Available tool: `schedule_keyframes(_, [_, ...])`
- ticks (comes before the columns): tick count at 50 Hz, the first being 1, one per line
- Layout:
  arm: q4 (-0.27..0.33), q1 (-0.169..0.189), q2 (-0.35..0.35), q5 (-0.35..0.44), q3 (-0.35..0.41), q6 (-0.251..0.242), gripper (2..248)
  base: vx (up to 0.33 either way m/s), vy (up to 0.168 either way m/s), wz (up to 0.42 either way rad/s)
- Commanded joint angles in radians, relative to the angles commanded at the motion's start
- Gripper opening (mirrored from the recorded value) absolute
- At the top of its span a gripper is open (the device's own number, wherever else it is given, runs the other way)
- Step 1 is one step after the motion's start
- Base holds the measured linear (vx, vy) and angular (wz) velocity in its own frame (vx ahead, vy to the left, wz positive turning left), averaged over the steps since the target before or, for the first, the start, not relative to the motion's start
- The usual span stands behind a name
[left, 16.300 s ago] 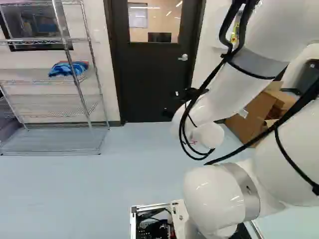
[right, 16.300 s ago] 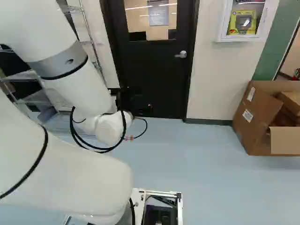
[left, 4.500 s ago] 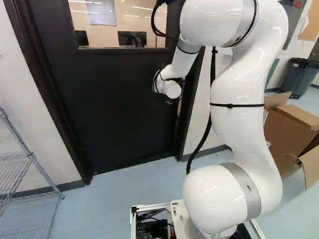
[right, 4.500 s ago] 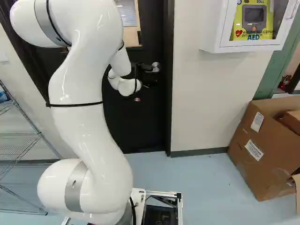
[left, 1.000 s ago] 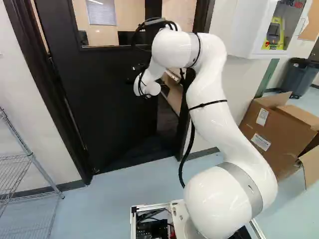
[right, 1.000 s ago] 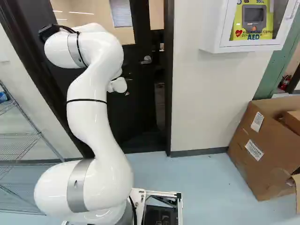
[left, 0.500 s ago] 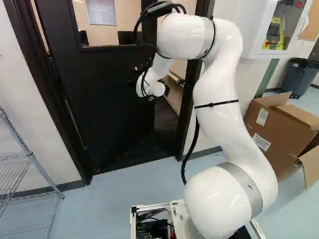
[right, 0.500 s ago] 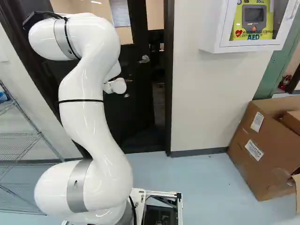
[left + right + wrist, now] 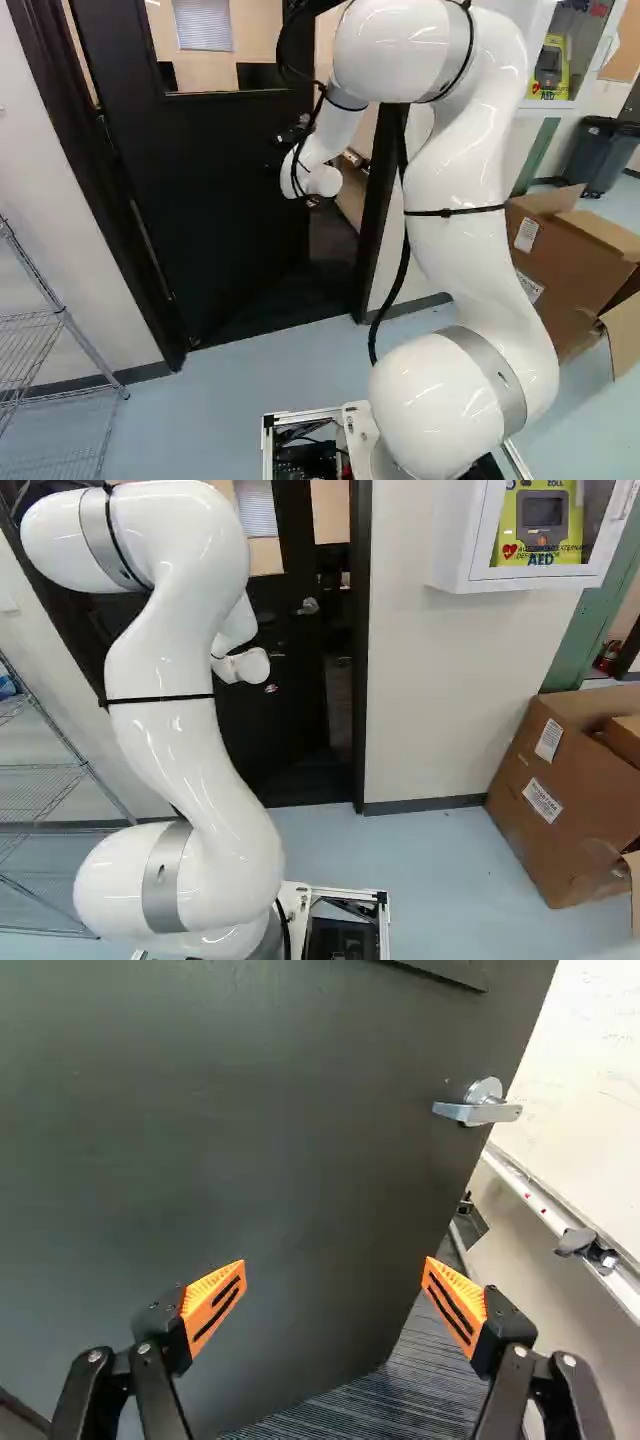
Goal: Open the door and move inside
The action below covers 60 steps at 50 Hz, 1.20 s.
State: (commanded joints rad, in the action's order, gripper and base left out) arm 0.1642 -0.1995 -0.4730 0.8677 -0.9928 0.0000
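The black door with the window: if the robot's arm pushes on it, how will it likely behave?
The door should swing away rather than tip, since it stands ajar, angled into the next room, with a gap beside its handle. It looks stiff: a flat slab around its window. Being a broad, solid-looking panel, it may feel fairly heavy.

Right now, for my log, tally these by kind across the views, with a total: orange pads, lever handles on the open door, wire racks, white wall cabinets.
Orange pads: 2
Lever handle on the open door: 1
Wire rack: 1
White wall cabinet: 1
Total: 5
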Motion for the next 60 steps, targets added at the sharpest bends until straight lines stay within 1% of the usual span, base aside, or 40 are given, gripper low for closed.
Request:
schedule_keyframes(35, [0.000,0.045,0.166,0.000,0.205,0.000,247,0.000,0.000,0.000])
schedule_keyframes(52, [0.000,0.075,0.242,0.000,0.294,0.000,247,0.000,0.000,0.000])
schedule_keyframes(60, [-0.010,0.091,0.277,0.000,0.335,0.000,247,0.000,0.000,0.000])
